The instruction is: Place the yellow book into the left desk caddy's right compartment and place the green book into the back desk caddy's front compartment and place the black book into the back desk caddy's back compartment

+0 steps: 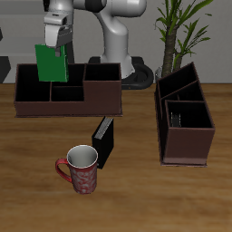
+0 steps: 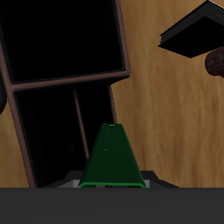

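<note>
My gripper [image 1: 54, 47] is shut on the top of the green book [image 1: 51, 63], which hangs upright above the back desk caddy [image 1: 68, 101], over its end farthest from the other caddy. In the wrist view the green book [image 2: 112, 157] points down toward the caddy's dark compartments [image 2: 66, 39]. The black book [image 1: 104, 141] stands on the table between the caddy and the mug; its edge also shows in the wrist view [image 2: 197, 26]. The left desk caddy [image 1: 187, 136] stands apart, beside the plant. The yellow book is partly in view inside the left desk caddy.
A red patterned mug [image 1: 80, 169] stands near the table's front edge, close to the black book. A potted plant [image 1: 177, 36] rises behind the left desk caddy. The robot's base [image 1: 122, 54] stands behind the back caddy.
</note>
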Controlling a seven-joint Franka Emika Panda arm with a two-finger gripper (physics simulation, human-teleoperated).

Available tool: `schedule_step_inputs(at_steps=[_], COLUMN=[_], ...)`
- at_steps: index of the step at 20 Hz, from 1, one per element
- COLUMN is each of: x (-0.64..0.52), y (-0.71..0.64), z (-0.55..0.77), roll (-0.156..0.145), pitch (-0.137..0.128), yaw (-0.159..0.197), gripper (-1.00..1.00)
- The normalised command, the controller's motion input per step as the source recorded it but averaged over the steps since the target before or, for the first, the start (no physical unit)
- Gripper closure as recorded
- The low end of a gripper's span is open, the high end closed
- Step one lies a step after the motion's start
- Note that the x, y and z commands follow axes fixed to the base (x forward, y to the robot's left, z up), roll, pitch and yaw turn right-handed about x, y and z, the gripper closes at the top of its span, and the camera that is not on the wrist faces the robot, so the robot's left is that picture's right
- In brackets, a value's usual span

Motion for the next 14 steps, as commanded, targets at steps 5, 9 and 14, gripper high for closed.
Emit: schedule_step_inputs(at_steps=[5,9,14], x=[0.08,0.15,0.12], y=[-0.06,-0.11,0.15], z=[0.03,-0.03,-0.12], roll=[-0.051,-0.04,0.017], pitch=[-0.024,0.016,0.041], yaw=[0.144,0.111,0.042], gripper=[1.0,1.0,1.0])
